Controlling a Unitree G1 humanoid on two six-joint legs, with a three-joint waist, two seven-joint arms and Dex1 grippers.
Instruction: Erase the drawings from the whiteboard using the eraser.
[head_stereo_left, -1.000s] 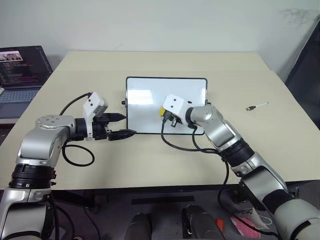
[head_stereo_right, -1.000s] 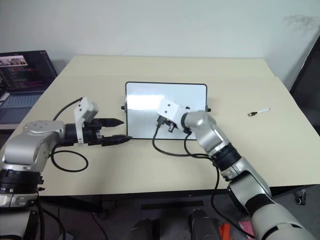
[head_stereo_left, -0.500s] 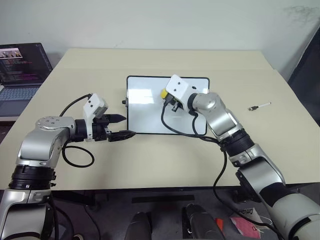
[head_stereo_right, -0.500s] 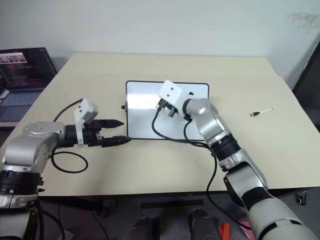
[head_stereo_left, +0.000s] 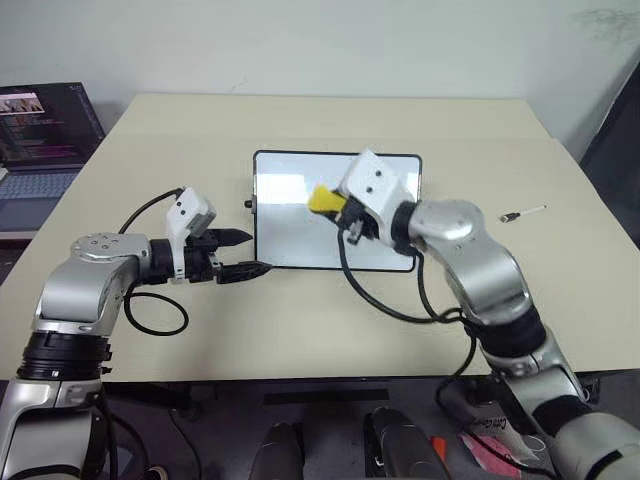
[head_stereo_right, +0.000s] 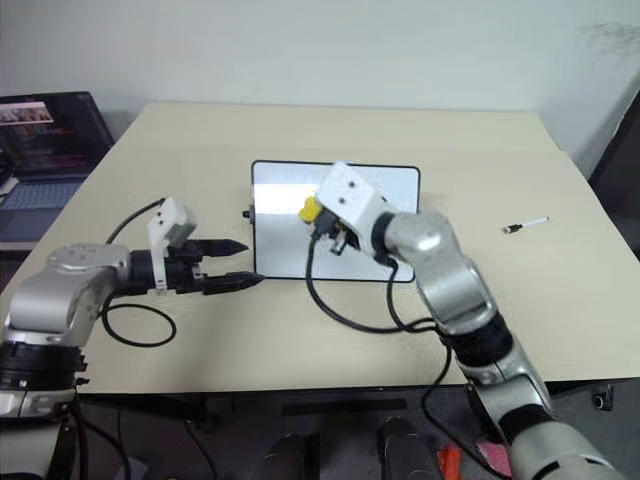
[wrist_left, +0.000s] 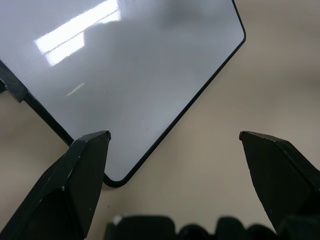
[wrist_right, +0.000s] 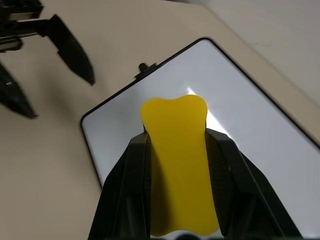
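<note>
While you look for writing, none can be read — the whiteboard (head_stereo_left: 300, 225) shows a glossy white face with no strokes visible. Your right claw (head_stereo_left: 335, 205) is clenched on the eraser (head_stereo_left: 322, 198), held over the board's middle. Your left claw (head_stereo_left: 245, 252) stands released just beside the board's near left corner. Bare table (head_stereo_left: 300, 320) lies along the near edge — a marker pen (head_stereo_left: 519, 213) sits well apart, far right.

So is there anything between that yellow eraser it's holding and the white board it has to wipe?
Nothing visible. The right gripper holds the eraser over the whiteboard, whose surface under it looks bare. The pen lies far off on the table.
</note>
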